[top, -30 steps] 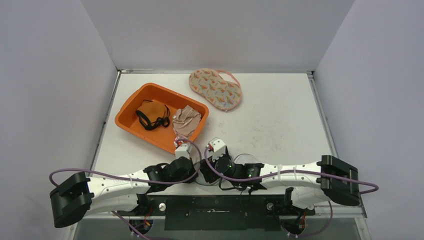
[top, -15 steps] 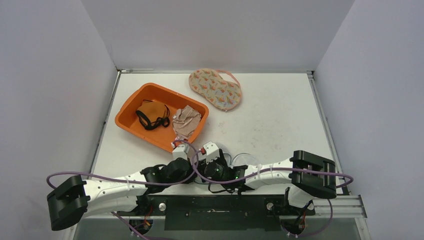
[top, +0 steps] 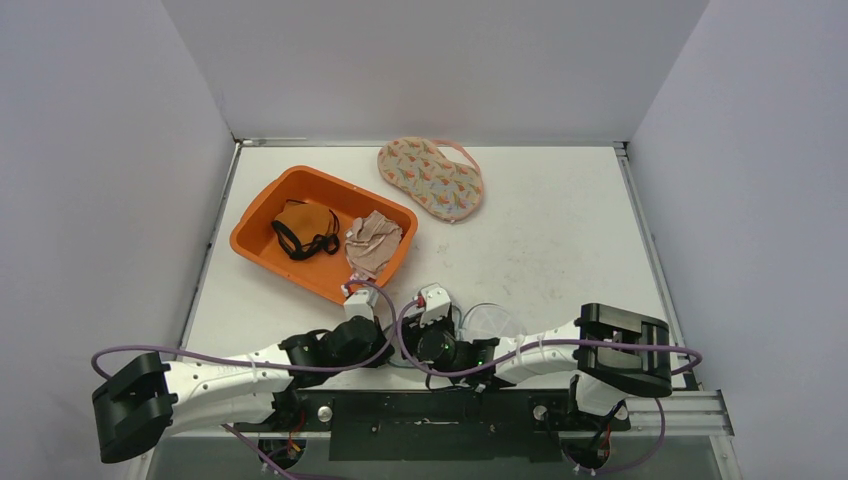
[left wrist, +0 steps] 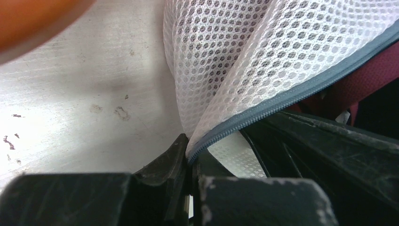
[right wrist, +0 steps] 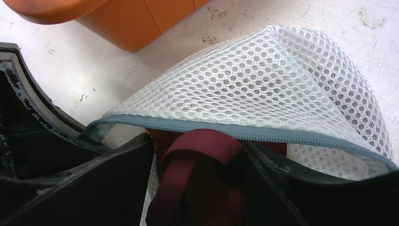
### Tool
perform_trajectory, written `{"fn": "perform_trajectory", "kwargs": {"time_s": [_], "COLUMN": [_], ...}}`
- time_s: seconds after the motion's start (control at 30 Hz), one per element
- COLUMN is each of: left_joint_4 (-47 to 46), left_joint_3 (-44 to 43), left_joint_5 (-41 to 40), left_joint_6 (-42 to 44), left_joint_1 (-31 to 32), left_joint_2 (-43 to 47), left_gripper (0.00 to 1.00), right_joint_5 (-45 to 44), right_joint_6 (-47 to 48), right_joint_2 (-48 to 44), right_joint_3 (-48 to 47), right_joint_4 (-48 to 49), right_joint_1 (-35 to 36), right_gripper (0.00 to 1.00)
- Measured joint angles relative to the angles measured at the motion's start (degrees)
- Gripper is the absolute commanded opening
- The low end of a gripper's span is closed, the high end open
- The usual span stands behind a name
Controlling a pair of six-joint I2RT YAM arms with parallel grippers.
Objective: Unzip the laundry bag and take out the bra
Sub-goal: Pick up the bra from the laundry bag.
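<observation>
**A:** Which step is the robot working on?

**B:** Judging by the laundry bag (right wrist: 263, 80), the unzipping looks done. Its mesh mouth is gaping just beyond the right gripper (right wrist: 197, 150), so the robot is starting on getting the bra (right wrist: 188, 197) out.

**A:** Where is the bra lying?

**B:** It is sitting inside the bag's mouth, dark red. One folded strap (right wrist: 202, 141) of it is running straight between the right jaws.

**A:** Are those jaws gripping it?

**B:** They are standing spread, one on each side of the strap. I cannot tell whether the pads are touching it, and nothing is looking clamped.

**A:** And the other arm?

**B:** The left gripper (left wrist: 190, 165) is pressing its jaws together on the bag's edge. It is pinching the mesh right where the grey zipper (left wrist: 263, 110) is running into them, and the mesh is rising away from the tips.

**A:** What is the next move asking for?

**B:** My guess: the right jaws closing firmly on the strap, then drawing back out of the mouth. Meanwhile the left pinch should be anchoring the bag, so the strap is not dragging the mesh along.
</observation>
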State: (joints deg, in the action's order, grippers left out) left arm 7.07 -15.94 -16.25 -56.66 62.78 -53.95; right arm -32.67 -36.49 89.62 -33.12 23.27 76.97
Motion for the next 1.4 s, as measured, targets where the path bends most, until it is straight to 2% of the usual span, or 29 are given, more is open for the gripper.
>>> {"fn": "perform_trajectory", "kwargs": {"time_s": [0.27, 0.37, 0.5, 0.63, 1.0, 1.23, 1.4], "left_joint_4": [0.0, 0.0, 0.0, 0.0, 1.7, 3.6, 3.7], "left_joint_3": [0.2, 0.2, 0.2, 0.2, -0.3, -3.8, -5.7], "left_joint_5": [0.1, 0.2, 0.2, 0.2, 0.1, -0.1, 1.0], "left_joint_6": [0.0, 0.0, 0.0, 0.0, -0.1, 0.2, 0.8], "left_joint_1": [0.0, 0.0, 0.0, 0.0, 0.0, -1.2, -5.3], "left_joint_2": [0.2, 0.2, 0.5, 1.0, 3.8, 5.0, 4.9], "left_gripper": [0.0, 0.0, 0.0, 0.0, 0.0, 0.0, 0.0], "right_joint_5": [-1.0, -1.6, -1.9, -1.4, 8.6, 17.7, 26.3], "right_joint_6": [-0.3, -0.5, -1.1, -1.3, 3.0, 7.6, 10.0], "right_joint_2": [1.9, 3.3, 4.1, 4.1, -4.0, -14.9, -22.7], "right_joint_3": [-0.1, -0.2, -0.9, -0.6, 4.2, 8.3, 9.4], "right_joint_4": [2.6, 3.5, 4.0, 6.3, 7.3, 3.7, 0.5], "right_joint_1": [0.0, -0.1, -0.3, -0.4, -3.3, -5.2, -8.4], "right_gripper": [0.53, 0.41, 0.19, 0.06, 0.05, 0.05, 0.05]}}
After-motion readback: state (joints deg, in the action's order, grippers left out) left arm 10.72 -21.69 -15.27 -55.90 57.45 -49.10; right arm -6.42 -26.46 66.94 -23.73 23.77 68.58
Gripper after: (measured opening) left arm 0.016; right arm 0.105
